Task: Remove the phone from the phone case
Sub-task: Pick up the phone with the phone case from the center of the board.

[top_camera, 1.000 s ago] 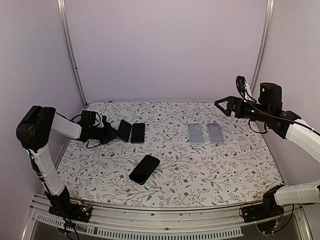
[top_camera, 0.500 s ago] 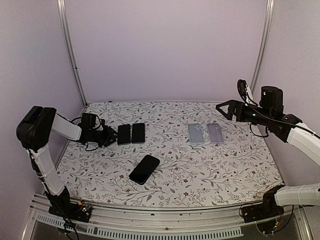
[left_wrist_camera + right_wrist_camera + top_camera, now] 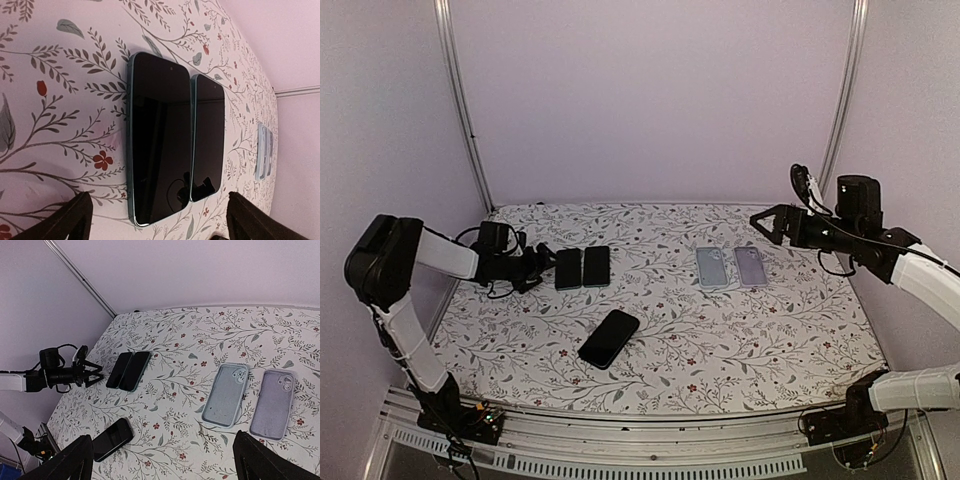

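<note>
Tilted up in the left pincer (image 3: 538, 262) a second ago, the outer phone (image 3: 568, 268) now lies flat, screen up, just beside a second phone (image 3: 596, 266) at the far left of the desk (image 3: 770, 330). That pincer has let go and stands wide and empty just to its left. A blue-grey case (image 3: 711, 267) and a lilac case (image 3: 751, 266), both empty, lie side by side at the far right. A third phone (image 3: 609, 338) lies alone nearer the front, well apart from both arms. Whether it sits in a dark case cannot be told, though it is probably the one left to do. The right pincer (image 3: 767, 222), also wide and empty, hangs above the cases, slightly lower than before.

As the left arm swings away, its fingers (image 3: 75, 220) could clip the bare pair and slide them. The third phone lies flat and glossy, so fingers may skate off its edge or drag it, and a one-sided pull could lift case and phone together.

No brand, label or writing can be read; every screen is dark.
</note>
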